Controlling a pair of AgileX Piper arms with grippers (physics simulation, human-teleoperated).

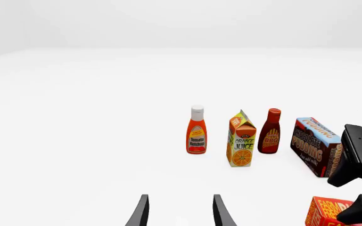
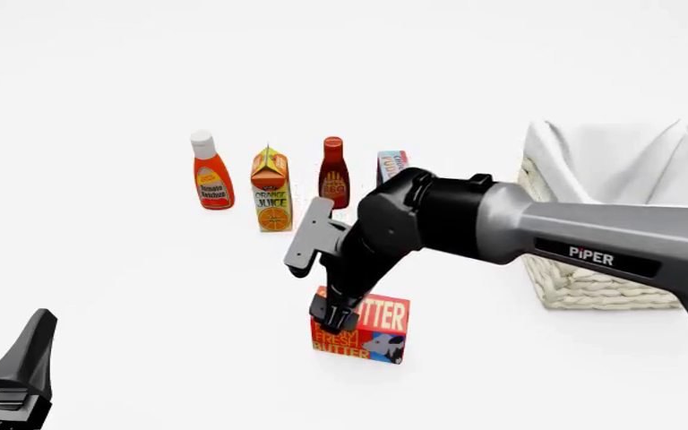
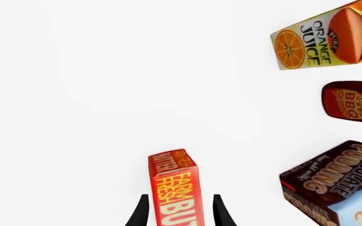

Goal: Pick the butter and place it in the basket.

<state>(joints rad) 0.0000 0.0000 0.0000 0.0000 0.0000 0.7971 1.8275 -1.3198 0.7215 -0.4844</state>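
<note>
A: Which step is this?

B: The grasp, I'd judge. The right gripper (image 3: pixel 176 212) is down over the small red-orange butter box with yellow lettering (image 2: pixel 364 329), which stands on the white table (image 2: pixel 141 296) in front of the row of groceries. In the right wrist view the box sits between the two dark fingers (image 3: pixel 141 212).

A: Clenched on it?

B: I cannot tell; the fingers flank the box closely, but contact isn't clear.

A: And the other arm?

B: The left gripper (image 1: pixel 179 212) hangs spread apart, holding nothing, well away at the near left.

A: What next?

B: Probably a firm squeeze, a straight lift, then a carry rightward to the large cream wicker basket with white cloth lining (image 2: pixel 595 282), clearing its rim and avoiding the blue-brown chocolate pudding box (image 3: pixel 332 188) behind.
</note>
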